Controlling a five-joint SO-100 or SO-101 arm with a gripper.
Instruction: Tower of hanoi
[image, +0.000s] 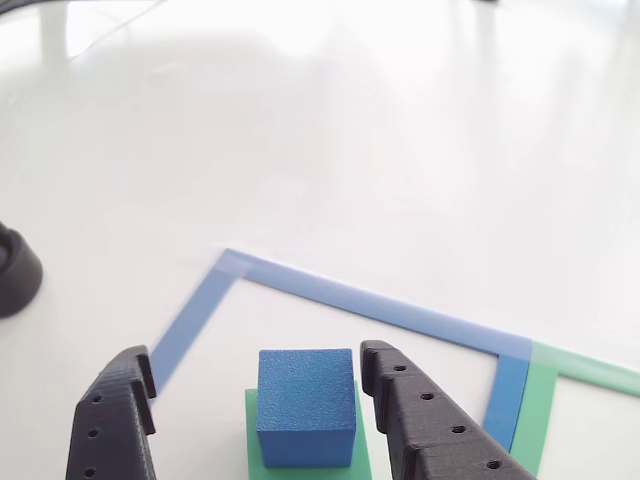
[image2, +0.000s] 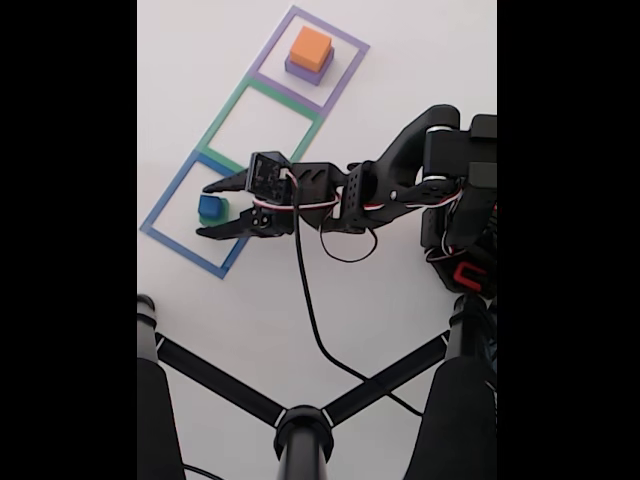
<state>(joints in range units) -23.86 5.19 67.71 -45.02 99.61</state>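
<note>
The small blue cube (image: 306, 405) sits on top of the green block (image: 310, 474), inside the blue taped square (image: 380, 300). My gripper (image: 257, 360) is open, one black finger on each side of the blue cube and clear of it. The fixed view shows the same: the gripper (image2: 204, 211) straddles the blue cube (image2: 209, 206) on the green block (image2: 216, 218). At the far end of the row, the orange block (image2: 310, 47) rests on the purple block (image2: 300, 70) inside the purple taped square (image2: 272, 42).
The green taped square (image2: 226, 112) lies between the other two outlines. A black cable (image2: 305, 290) trails from the arm across the white table. Black stand bars (image2: 300, 430) cross the near edge. A dark round object (image: 15, 270) sits at the left.
</note>
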